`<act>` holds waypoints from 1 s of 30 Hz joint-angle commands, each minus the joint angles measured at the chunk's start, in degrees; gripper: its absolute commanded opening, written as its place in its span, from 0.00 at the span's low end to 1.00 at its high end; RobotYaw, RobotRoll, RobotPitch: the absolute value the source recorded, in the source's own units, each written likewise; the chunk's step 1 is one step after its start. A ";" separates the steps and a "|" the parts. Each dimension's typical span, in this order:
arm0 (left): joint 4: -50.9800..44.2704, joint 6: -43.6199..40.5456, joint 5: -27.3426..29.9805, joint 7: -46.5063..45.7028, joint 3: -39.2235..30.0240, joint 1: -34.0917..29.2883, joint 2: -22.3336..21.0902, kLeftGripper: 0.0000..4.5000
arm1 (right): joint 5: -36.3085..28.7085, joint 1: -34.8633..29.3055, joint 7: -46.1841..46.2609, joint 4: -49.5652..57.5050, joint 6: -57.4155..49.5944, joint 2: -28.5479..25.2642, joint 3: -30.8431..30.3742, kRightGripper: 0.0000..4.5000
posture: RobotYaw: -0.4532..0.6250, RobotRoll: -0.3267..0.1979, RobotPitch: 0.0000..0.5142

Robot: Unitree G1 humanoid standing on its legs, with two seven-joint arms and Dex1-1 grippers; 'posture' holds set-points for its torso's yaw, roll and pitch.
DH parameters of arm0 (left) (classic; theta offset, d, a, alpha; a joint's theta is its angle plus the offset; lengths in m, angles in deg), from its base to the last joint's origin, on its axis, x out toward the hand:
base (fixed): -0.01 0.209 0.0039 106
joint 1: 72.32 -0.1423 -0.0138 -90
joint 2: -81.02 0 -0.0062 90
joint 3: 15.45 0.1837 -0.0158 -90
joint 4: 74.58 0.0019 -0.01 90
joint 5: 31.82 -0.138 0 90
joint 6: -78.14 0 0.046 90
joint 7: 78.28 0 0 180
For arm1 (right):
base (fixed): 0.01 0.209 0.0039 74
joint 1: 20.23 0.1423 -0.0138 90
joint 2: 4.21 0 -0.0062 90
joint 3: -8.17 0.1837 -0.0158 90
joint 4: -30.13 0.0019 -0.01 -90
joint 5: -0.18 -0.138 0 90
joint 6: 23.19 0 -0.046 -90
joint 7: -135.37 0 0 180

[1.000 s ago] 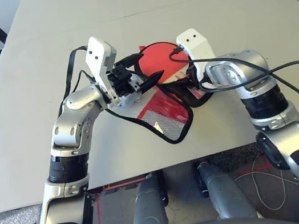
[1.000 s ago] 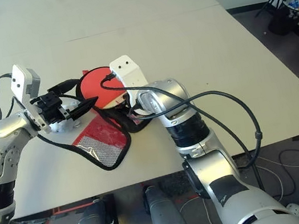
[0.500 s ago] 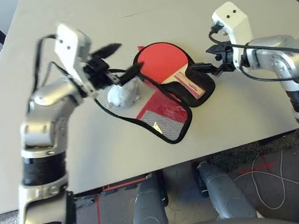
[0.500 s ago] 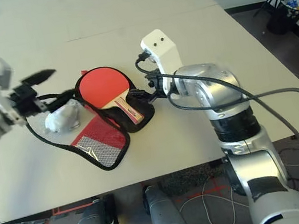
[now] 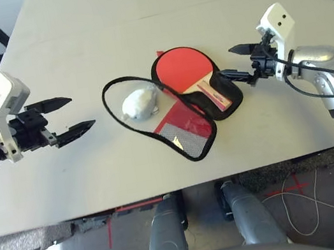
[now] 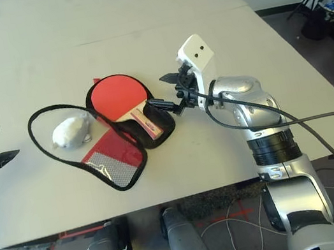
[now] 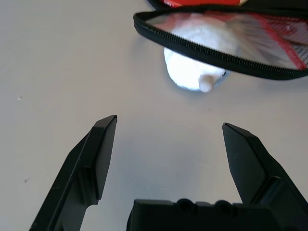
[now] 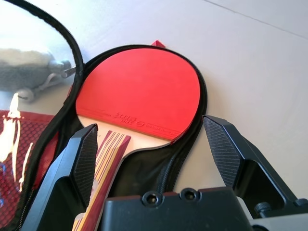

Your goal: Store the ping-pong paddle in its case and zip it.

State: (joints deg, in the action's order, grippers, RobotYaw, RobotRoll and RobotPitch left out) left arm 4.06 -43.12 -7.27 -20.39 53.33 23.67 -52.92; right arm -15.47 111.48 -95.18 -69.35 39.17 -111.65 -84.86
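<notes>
The ping-pong paddle point(image 5: 184, 70) is lying red face up on the black lining of its opened case point(image 5: 226, 103) on the desk point(image 5: 99, 182). My right pincer point(image 5: 226, 63) is spreading its fingers beside the handle, gripping nothing; my left pincer point(image 5: 84, 112) is hovering spread and empty, apart from the drawstring pouch point(image 5: 140, 104).

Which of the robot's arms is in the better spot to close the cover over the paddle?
Probably the left. The cover's open flap lies on the left gripper's side of the paddle, and its open jaws face it, though the right gripper is nearer the paddle.
</notes>
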 commanded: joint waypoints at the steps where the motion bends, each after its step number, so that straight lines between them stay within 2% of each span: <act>1: -2.91 -0.40 0.06 -1.89 4.46 0.32 3.16 1.00 | 0.02 0.19 0.36 -1.59 1.60 0.11 1.55 0.99 | 0.49 0.62 0.46; 4: -5.18 -2.84 0.98 -3.10 7.61 2.01 5.37 1.00 | 0.07 0.23 0.72 -2.43 2.30 -0.07 2.22 0.99 | 0.48 0.62 0.46; 6: -8.09 -5.18 1.45 -3.75 12.09 3.44 7.33 1.00 | 0.07 -0.24 0.59 -2.32 4.34 -0.54 3.33 0.99 | 0.46 0.62 0.46; 10: -11.21 -8.78 3.05 -4.71 17.15 8.99 10.54 1.00 | -0.53 -1.00 -0.07 -2.49 5.42 -2.07 5.22 0.99 | 0.44 0.62 0.46; 16: -9.20 -10.01 3.60 -5.58 24.10 21.43 17.99 1.00 | -0.25 -2.26 -1.12 -5.14 7.57 -5.19 7.87 0.99 | 0.41 0.62 0.46; 21: 0.05 -3.60 -3.55 -8.98 33.73 31.08 30.16 1.00 | -0.26 -2.65 0.64 -7.88 8.98 -6.13 10.32 0.99 | 0.38 0.62 0.45; 25: 7.24 0.72 -7.15 -13.40 36.60 34.88 40.35 1.00 | -0.90 -3.56 1.45 -8.00 9.97 -5.77 11.78 0.99 | 0.36 0.62 0.44; 27: 9.04 2.24 -8.55 -14.01 37.34 35.31 42.42 1.00 | -0.86 -4.22 1.27 -7.70 10.25 -5.91 12.05 0.99 | 0.36 0.62 0.44; 30: 8.96 3.22 -9.18 -12.32 37.05 34.67 41.58 1.00 | -1.54 -4.93 -0.10 -7.55 9.32 -6.80 12.60 0.99 | 0.36 0.62 0.44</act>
State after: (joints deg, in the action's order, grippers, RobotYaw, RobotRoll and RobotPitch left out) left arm 12.97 -40.79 -15.81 -33.95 89.69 59.07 -10.50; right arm -15.87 107.37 -94.33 -77.06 48.92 -117.58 -73.21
